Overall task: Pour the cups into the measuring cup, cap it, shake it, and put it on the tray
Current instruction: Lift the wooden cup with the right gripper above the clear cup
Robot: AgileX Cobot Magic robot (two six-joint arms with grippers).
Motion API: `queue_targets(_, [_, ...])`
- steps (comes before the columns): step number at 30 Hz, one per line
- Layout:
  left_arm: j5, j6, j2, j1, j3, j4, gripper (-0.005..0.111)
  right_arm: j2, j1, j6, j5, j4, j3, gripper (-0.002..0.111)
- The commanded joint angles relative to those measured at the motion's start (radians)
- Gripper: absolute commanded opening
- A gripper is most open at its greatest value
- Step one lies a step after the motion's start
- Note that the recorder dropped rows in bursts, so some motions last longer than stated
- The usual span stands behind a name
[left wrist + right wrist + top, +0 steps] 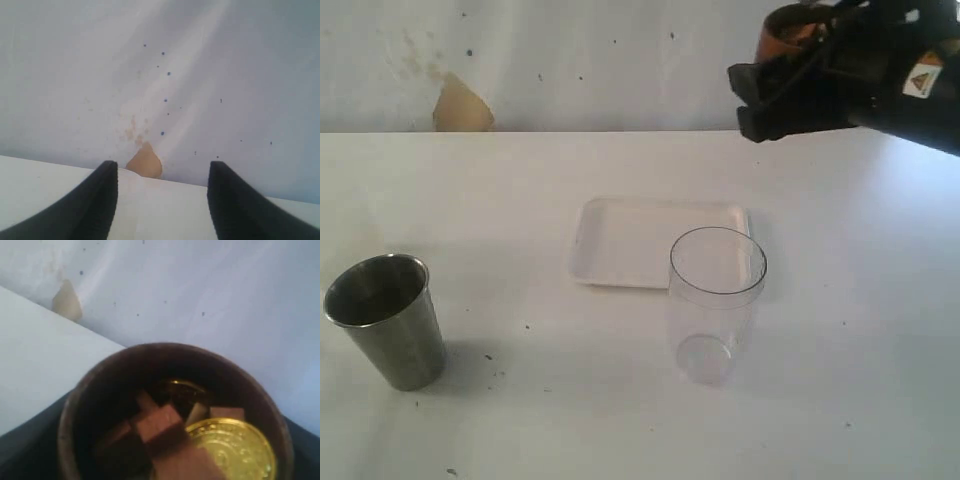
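White desk (520,430) spreads wide and bare around the measuring cup (717,300), which stands upright near the middle, a little right of centre; we see open room to its left, right and near side. Clear and cylindrical, it has its mouth open and looks empty. Just behind it lies the tray (635,240), flat and white with rounded corners; the cup's rim overlaps the tray's near right corner, and we cannot tell whether they touch. Well apart, at the desk's left, the steel tumbler (388,325) stands upright, tapered, its inside dark. High over the far right the right claw (785,95) is clamped around the wooden cup (170,352), which holds wooden blocks (160,425) and a gold coin (232,452). Our left claw (162,200) has its fingers spread with nothing between them, facing the wall (225,60) and its brown patch (145,163).
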Motion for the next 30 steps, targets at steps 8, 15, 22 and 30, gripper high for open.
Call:
queue_targets(8, [-0.005,0.002,-0.003,-0.003,-0.002,0.003,0.052,0.01,-0.089,-0.013,-0.073,-0.18,0.094,0.0])
queue_targets(15, [-0.005,0.002,-0.003,-0.003,-0.002,0.003,0.052,0.049,-0.086,-0.015,-0.122,-0.355,0.112,0.0])
queue_targets(22, [-0.005,0.002,-0.003,-0.003,-0.002,0.003,0.052,0.083,-0.086,-0.1,-0.154,-0.482,0.112,0.0])
queue_targets(30, [-0.005,0.002,-0.003,-0.003,-0.002,0.003,0.052,0.127,-0.086,-0.127,-0.179,-0.558,0.112,0.0])
